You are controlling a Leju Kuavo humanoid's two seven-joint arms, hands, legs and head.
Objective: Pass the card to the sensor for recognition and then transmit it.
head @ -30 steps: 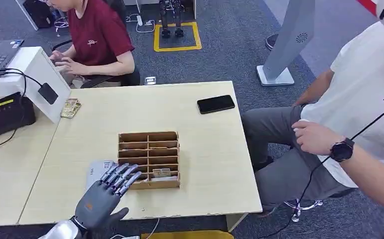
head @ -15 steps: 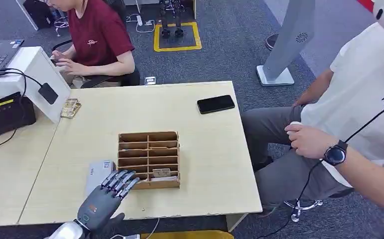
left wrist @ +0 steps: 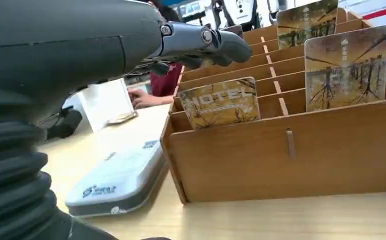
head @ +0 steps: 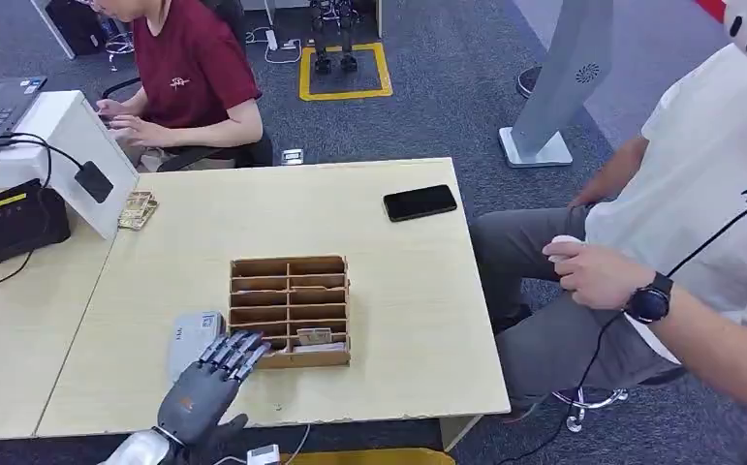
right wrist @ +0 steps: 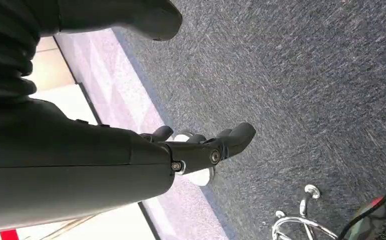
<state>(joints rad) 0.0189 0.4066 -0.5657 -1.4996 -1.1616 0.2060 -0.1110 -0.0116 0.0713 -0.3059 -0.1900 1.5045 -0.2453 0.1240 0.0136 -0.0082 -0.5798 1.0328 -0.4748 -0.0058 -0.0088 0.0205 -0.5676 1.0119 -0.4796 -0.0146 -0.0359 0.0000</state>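
Partly cut off, the empty left robot hand (head: 204,389) spreads fingers over the card rack (head: 290,310)

card (left wrist: 223,103): "HOTEL" print, upright in rack's (head: 290,310) front-row slot (left side) | sensor (head: 13,222): black, table's far-left

Pale wooden table (head: 418,291), grey carpet (head: 447,107)
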